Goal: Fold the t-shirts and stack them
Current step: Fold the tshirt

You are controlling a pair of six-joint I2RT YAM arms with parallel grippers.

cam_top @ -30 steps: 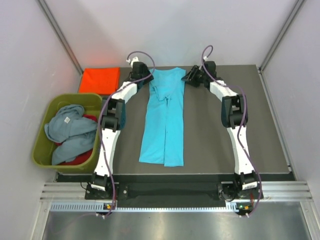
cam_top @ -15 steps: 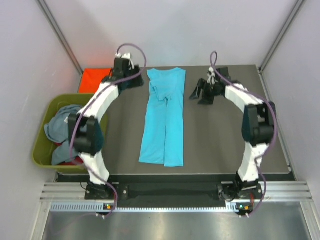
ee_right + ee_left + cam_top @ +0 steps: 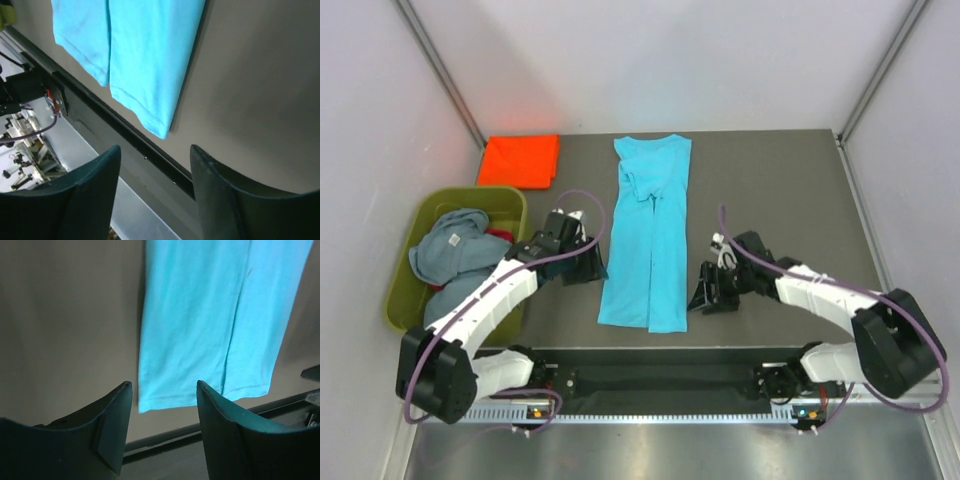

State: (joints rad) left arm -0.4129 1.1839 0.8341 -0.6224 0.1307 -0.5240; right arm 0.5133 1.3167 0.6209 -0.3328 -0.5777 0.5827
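Fingers (image 3: pixel 115 430) gape empty; left gripper (image 3: pixel 588 270) and right gripper (image 3: pixel 705 298) flank the turquoise t-shirt (image 3: pixel 650 235).

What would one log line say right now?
turquoise shirt: long strip, flat | left tool: open, empty, near hem | right tool: open, empty, near hem | orange shirt: folded

Overhead, the light's bright and even, soft from above: the turquoise t-shirt (image 3: pixel 650 235) reads vivid, the orange-red t-shirt (image 3: pixel 520 160) almost blown out, with faint shadows under the arms on the table (image 3: pixel 780 190). The left wrist view is dimmer, and the left gripper (image 3: pixel 164 390) looms dark and soft-focused. The right gripper (image 3: pixel 155 148) is blurred too, while the cloth is sharp, thinly shadowed at its edge.
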